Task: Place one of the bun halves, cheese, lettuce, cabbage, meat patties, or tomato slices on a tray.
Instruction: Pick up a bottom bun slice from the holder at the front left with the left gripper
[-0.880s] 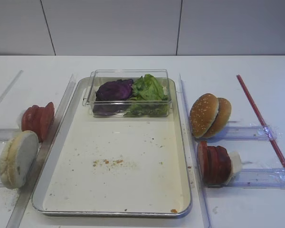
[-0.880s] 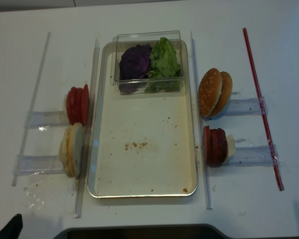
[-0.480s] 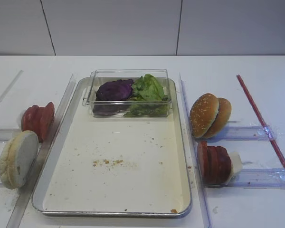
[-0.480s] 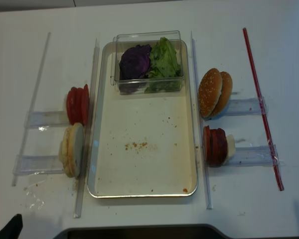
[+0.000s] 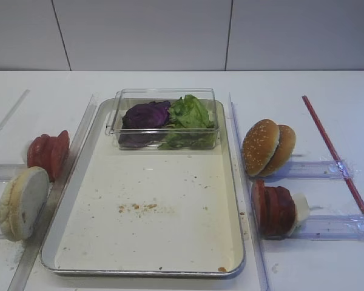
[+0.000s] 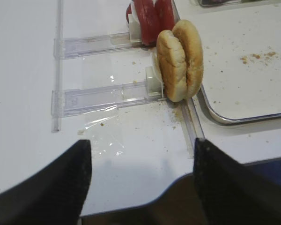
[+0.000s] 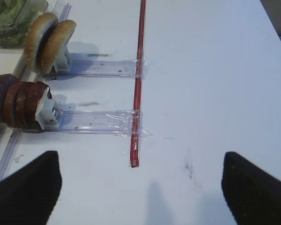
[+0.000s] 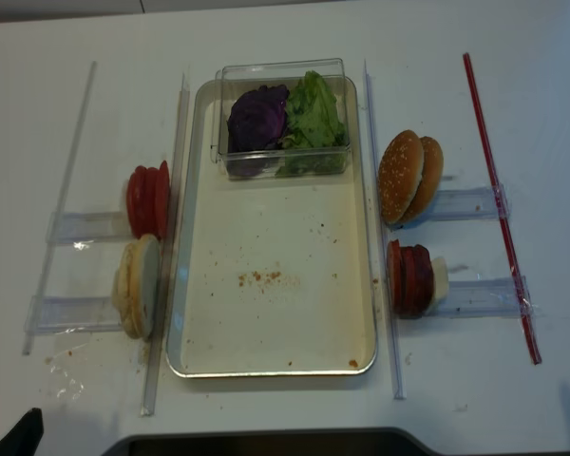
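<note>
Metal tray (image 5: pixel 233 200) mid-frame holds crumbs and a clear box of cabbage and lettuce, bun halves (image 6: pixel 180 60) upright at its left, left gripper (image 6: pixel 139 183) and right gripper (image 7: pixel 140 180) both spread, empty.

You see a large rectangular shiny metal tray (image 5: pixel 232 182) whose cream floor looks matt and crumb-flecked, with a small clear glossy plastic box (image 5: pixel 164 97) at its far end. Left and right of it, transparent plastic rails (image 6: pixel 105 96) glint on the smooth white matt table (image 7: pixel 201 70). The flat round pale cream bun halves (image 6: pixel 179 58) look dry and finely porous.
</note>
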Controlling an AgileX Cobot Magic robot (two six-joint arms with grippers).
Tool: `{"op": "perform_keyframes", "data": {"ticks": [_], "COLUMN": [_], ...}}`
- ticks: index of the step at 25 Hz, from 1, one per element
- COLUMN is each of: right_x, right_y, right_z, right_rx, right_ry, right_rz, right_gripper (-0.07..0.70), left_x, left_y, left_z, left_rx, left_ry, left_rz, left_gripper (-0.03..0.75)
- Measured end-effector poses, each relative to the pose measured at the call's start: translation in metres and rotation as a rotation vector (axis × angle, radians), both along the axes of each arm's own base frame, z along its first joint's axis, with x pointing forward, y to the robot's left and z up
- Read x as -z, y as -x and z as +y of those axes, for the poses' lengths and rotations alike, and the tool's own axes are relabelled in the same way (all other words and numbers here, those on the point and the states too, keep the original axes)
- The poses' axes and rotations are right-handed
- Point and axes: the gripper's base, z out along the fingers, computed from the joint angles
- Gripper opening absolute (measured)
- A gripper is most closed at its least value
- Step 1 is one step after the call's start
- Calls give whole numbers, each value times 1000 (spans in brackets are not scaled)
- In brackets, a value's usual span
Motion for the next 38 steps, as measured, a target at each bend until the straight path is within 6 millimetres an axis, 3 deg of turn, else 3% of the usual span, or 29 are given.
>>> {"op": "perform_keyframes", "data": {"ticks": [8,15,26,38], "right_x": [0,0,0,0], "right_y": [0,0,0,0], "right_z": [0,0,0,0], "right_rx": [0,0,0,0], "right_ry": [0,0,0,0], "right_rz": [0,0,0,0], "right_gripper": [692,692,692,692], "left_x": [-2,-34,-78,-88], "left_y": [1,1,-37,-101], "left_z": [0,-2,-6,-22], "left_rx": [0,11,91,150], "left_ry": [0,15,8,33], "left_rz": [-7,-2,143,354], "left_gripper": [429,429,429,428]}}
